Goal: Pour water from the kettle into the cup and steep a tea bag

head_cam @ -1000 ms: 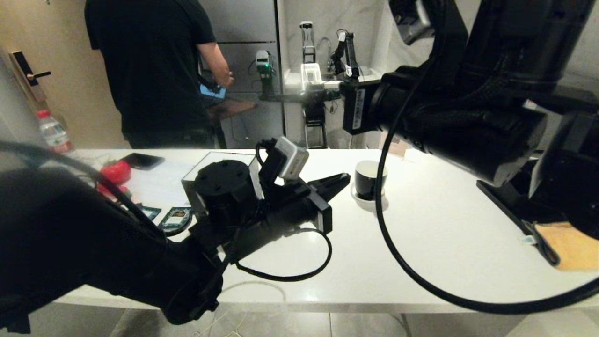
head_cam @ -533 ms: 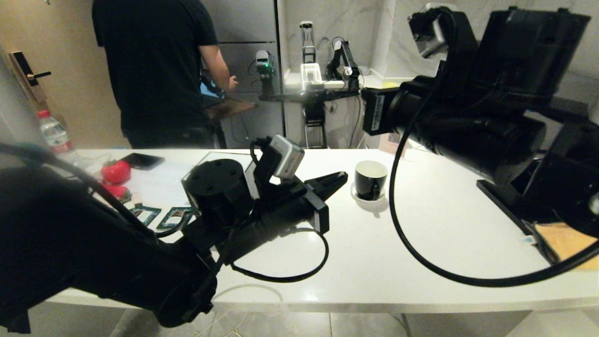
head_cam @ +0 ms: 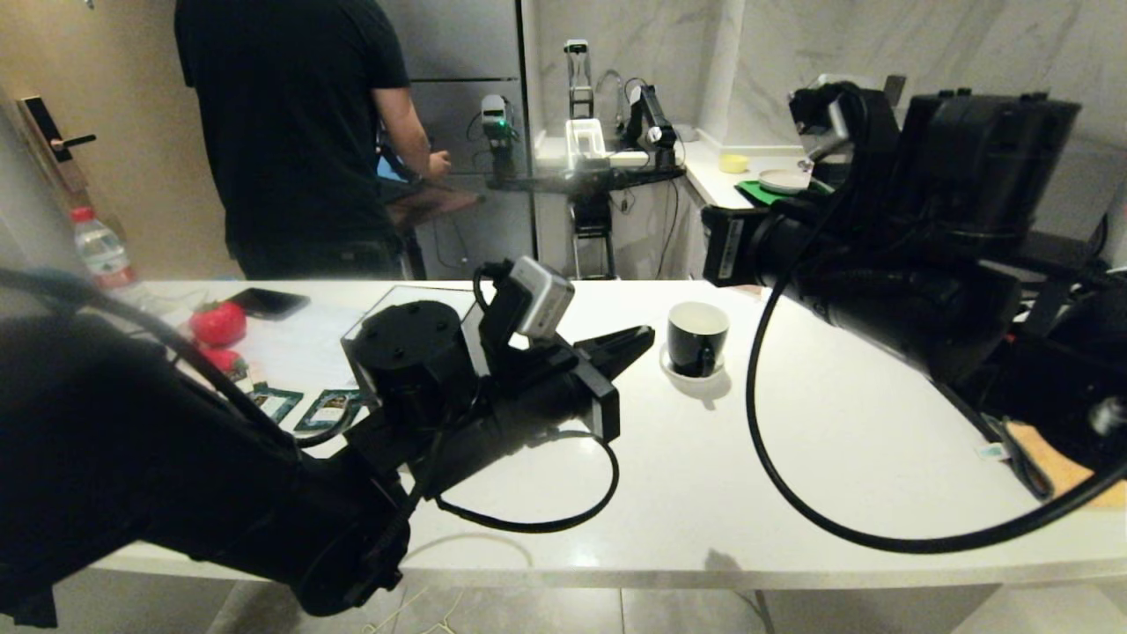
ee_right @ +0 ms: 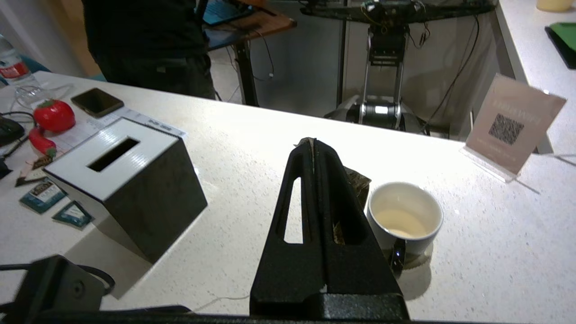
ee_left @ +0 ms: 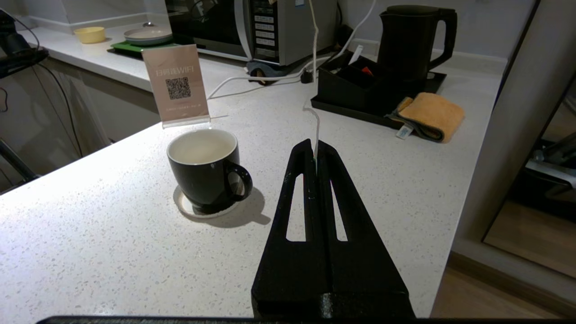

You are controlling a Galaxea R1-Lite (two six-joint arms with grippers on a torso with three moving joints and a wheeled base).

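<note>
The tea bag shows only as a brownish edge behind the right gripper's fingers — its string cannot be traced. The kettle — base hidden behind a black tray.

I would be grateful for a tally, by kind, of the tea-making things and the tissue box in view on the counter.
cup: 1
kettle: 1
tea bag: 1
teal sachets: 2
tissue box: 1
Total: 6
</note>
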